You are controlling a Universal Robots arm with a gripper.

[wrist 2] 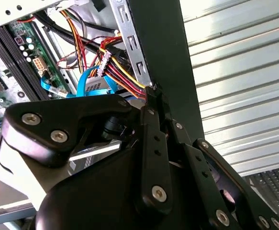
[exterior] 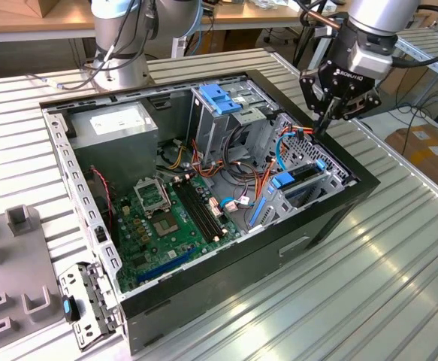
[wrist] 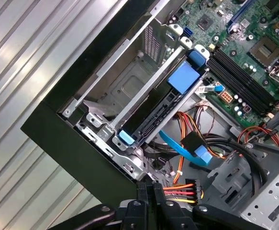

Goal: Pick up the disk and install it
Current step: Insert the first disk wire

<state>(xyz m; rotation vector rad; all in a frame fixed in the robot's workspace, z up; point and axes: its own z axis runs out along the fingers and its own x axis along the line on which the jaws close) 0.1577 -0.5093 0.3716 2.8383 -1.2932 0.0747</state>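
The open black case (exterior: 203, 195) lies on its side on a ribbed metal table (exterior: 399, 248), and everything here is placed from it. The gripper (exterior: 325, 129) hangs just over the case's far corner, at the exterior view's right, its fingers (exterior: 331, 114) drawn nearly together on a wire held between them; in the first wrist view (wrist: 149, 189) the tips sit at a bundle of red, yellow and black wires (wrist: 180, 191). The disk (wrist: 151, 117) sits inside the case, slotted on edge in the metal bay (wrist: 125, 88) against the case's wall near that same corner, with a blue carrier tab (wrist: 183, 77) at one end and a smaller one at the other (in the exterior view it shows as a dark slab (exterior: 303, 174) between blue ends). The motherboard (exterior: 166, 218) fills the case's floor beside the bay, and a grey power supply (exterior: 117, 128) stands at the case's far end. The arm's base (exterior: 121, 45) stands on the table behind the case.
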